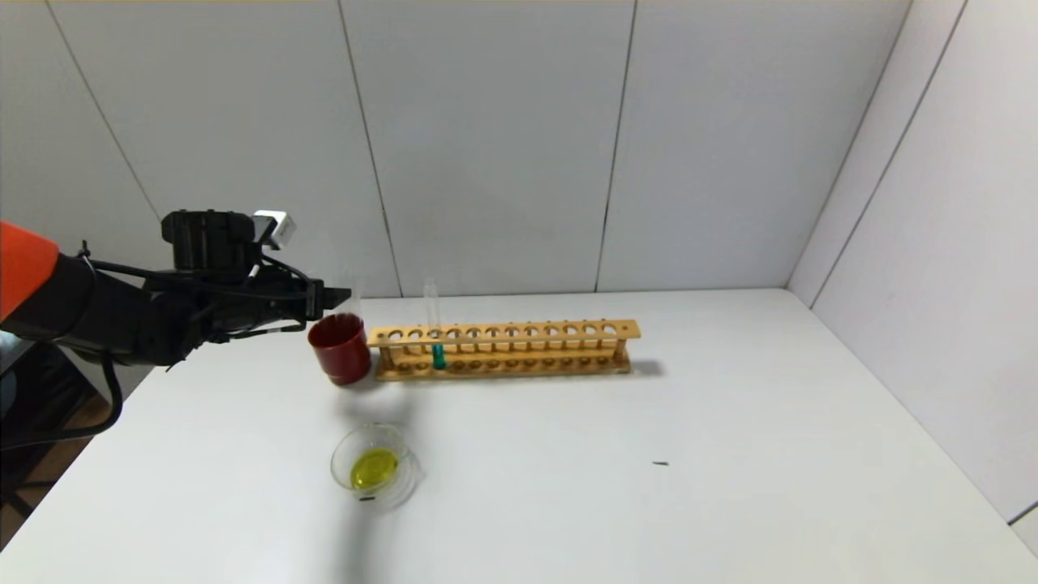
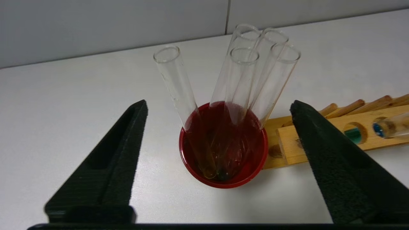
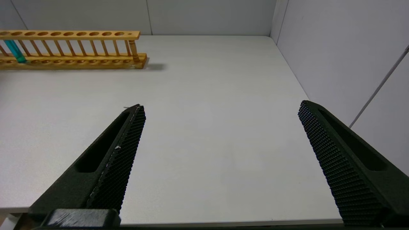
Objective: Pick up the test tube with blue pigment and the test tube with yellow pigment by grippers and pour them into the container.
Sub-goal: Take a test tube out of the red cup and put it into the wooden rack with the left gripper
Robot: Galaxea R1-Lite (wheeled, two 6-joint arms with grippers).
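The test tube with blue pigment point(image 1: 437, 354) stands upright in the wooden rack point(image 1: 519, 332), near its left end; it also shows in the right wrist view point(image 3: 14, 51) and the left wrist view point(image 2: 389, 127). The container point(image 1: 337, 462), a clear glass dish, holds a yellow pool at the front of the table. My left gripper point(image 1: 340, 294) is open and empty, just above and in front of a red cup point(image 1: 340, 349). Several clear tubes lean in this cup point(image 2: 223, 186); one point(image 2: 174, 86) has a faint yellow trace at its tip. My right gripper point(image 3: 221, 105) is open and empty over bare table.
The rack point(image 3: 70, 33) has many empty holes and stands right beside the red cup. Grey wall panels close the back and the right side. A small dark speck point(image 1: 661, 463) lies on the white table.
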